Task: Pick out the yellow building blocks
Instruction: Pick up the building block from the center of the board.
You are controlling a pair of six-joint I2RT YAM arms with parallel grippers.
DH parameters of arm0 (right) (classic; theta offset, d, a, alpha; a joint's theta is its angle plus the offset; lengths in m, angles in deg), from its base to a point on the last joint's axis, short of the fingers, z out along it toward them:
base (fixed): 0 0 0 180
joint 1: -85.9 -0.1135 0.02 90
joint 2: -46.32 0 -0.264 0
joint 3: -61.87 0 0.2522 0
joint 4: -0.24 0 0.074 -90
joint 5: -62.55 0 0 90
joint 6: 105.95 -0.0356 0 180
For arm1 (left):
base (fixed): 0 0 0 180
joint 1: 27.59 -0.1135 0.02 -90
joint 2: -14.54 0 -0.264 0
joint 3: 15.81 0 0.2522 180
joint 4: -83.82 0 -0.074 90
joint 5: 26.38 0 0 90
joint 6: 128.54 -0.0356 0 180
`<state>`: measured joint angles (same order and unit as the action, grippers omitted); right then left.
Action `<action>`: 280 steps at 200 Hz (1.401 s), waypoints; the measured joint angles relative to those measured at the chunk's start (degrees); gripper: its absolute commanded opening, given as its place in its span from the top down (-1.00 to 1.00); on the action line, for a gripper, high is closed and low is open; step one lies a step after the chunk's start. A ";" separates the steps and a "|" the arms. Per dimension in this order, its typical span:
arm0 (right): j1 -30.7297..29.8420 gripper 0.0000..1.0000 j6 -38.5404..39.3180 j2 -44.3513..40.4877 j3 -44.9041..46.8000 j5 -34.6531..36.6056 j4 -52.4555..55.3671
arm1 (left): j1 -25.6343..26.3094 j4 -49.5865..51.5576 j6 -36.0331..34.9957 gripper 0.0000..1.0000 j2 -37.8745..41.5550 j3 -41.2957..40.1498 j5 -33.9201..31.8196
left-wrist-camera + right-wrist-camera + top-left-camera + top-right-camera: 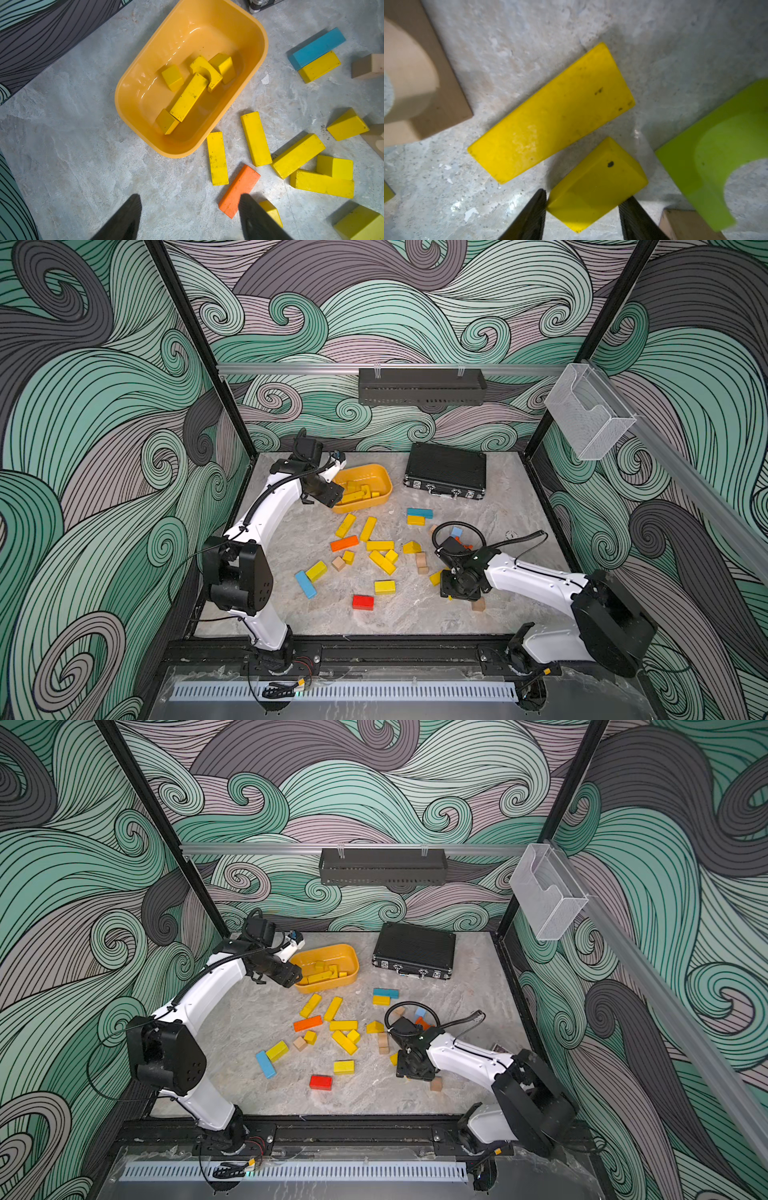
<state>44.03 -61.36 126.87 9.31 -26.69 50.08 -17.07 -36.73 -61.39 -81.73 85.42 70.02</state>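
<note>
**Left gripper** (190, 196): The jaws stand wide apart with nothing between them. The unit hovers over bare table (83, 145), just beside the orange-yellow tub (207, 31). The left wrist view shows only the two dark fingertips. One of them covers an end of the orange bar (239, 191) and part of a small yellow piece.

**Right gripper** (587, 195): The jaws are partly apart and straddle a short yellow block (596, 187), which sits corner-wise between them. Both fingertips meet its edges. It cannot be determined whether the block is clamped or merely bracketed, or whether it rests on the table. In both top views the wrist housing hides the fingertips and this block.

**Yellow building blocks** (380, 545):
- Five pieces lie in the tub: a long bar (189, 97), an arch piece (205, 71) and three short pieces.
- The rest are scattered on the table between the tub and the right arm.
- They are mixed with the orange bar, a blue bar (419, 512), a red block (363, 602) and bare wooden blocks (338, 563).
- One yellow piece (435, 577) is half hidden by the right wrist.

**Right wrist view:** A long yellow bar (550, 116) lies just beside the short block without touching it. A lime-green arch block (716, 149) and a bare wooden arch (411, 83) are cut off by the frame edges.

**Black case** (445, 475): It lies closed at the far side of the table. Only a corner of it shows in the left wrist view.
</note>
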 measured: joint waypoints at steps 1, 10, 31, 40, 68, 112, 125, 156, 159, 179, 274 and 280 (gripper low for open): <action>0.00 -0.14 0.04 0.07 -0.07 0.02 0.02 | 0.00 -0.02 0.00 -0.50 0.00 0.00 0.00; 0.00 -0.14 0.48 0.94 -0.83 0.44 0.02 | 0.00 -0.15 0.02 -0.50 0.00 0.00 -0.11; 0.00 -0.13 1.77 2.95 -2.67 0.87 0.00 | 0.00 -0.31 0.04 -0.50 0.00 0.00 -0.20; 0.04 -0.12 2.43 3.72 -3.37 1.03 -0.02 | 0.00 -0.28 0.07 -0.49 0.00 0.00 -0.17; 0.04 -0.06 4.13 5.18 -4.83 1.44 0.04 | 0.00 -0.26 0.07 -0.49 0.04 -0.15 -0.11; 0.04 0.07 5.01 5.40 -4.28 1.99 0.57 | 0.00 0.24 0.00 -0.46 0.87 -2.43 0.79; 0.04 0.13 5.22 5.38 -4.22 2.23 0.63 | 0.00 0.83 -0.11 -0.46 1.14 -2.56 1.44; 0.04 0.21 6.03 5.38 -4.09 2.75 0.85 | 0.00 1.57 -0.31 -0.46 2.14 -2.56 2.67; 0.04 0.22 6.12 5.38 -4.07 2.78 0.85 | 0.00 1.68 -0.31 -0.46 2.32 -2.56 2.78; 0.04 0.33 6.62 5.38 -3.98 3.19 0.98 | 0.00 2.32 -0.31 -0.46 3.32 -2.62 3.28; 0.04 0.79 9.68 4.31 -3.82 2.69 1.79 | 0.00 3.15 0.46 -0.68 11.19 -6.10 3.69; 0.04 0.81 10.23 3.87 -3.91 2.58 2.29 | 0.00 3.17 0.42 -0.68 11.54 -6.78 3.65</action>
<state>44.08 -51.13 130.74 5.39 -24.11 52.37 -17.07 -33.56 -60.97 -70.19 78.64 73.67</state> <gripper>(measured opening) 0.323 0.841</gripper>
